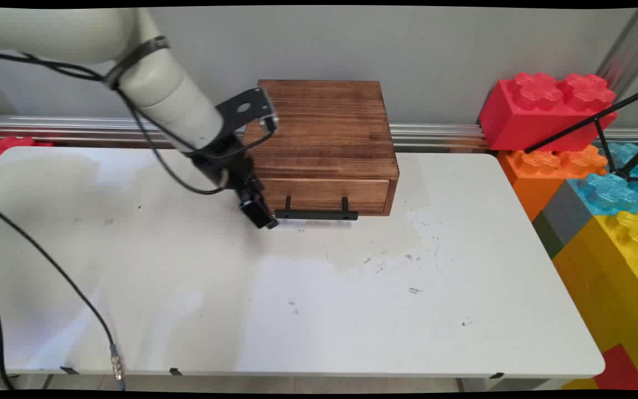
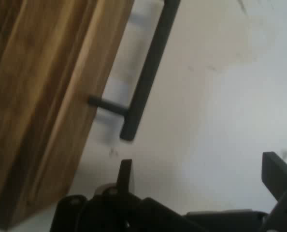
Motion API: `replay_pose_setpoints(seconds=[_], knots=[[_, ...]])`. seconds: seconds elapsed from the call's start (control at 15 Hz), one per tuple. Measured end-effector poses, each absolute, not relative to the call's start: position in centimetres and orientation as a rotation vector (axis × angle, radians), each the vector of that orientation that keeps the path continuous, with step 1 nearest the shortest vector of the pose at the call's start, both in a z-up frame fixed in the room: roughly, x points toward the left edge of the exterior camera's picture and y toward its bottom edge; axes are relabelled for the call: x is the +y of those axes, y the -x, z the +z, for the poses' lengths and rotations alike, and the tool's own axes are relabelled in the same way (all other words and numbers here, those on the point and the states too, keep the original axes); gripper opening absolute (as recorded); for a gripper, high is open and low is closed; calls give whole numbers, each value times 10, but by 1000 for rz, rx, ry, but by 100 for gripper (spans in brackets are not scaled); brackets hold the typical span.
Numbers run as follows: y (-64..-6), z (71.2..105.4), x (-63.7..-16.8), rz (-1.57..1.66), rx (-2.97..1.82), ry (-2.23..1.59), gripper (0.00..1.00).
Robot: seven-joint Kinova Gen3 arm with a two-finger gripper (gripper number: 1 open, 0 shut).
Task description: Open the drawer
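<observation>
No writing can be read on anything here. At the far left a loose black cable trails over the white worktop and hangs off its near edge. The near half of the worktop and its right side lie bare, leaving open room there. The arm slopes down from the upper left, and the end effector sits low over the worktop at the left front corner of the wooden drawer box, just off the left end of the black bar handle, not touching it. In the hand view its fingers stand apart, with the handle's end just ahead of the nearer one. The drawer looks closed, and the box stands against the far edge. Past the right edge, big toy bricks are stacked
</observation>
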State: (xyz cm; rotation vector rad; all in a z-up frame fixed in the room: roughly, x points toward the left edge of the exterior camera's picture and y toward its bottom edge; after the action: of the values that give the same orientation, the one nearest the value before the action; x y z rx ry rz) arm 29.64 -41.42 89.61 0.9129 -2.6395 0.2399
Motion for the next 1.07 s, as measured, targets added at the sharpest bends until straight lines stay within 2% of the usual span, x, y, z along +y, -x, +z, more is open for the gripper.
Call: replay_pose_setpoints(seconds=[0.53, 1.07], knots=[[-237, 893, -448, 259, -2646, -898, 100], [-205, 867, -473, 285, -2719, -728, 100]])
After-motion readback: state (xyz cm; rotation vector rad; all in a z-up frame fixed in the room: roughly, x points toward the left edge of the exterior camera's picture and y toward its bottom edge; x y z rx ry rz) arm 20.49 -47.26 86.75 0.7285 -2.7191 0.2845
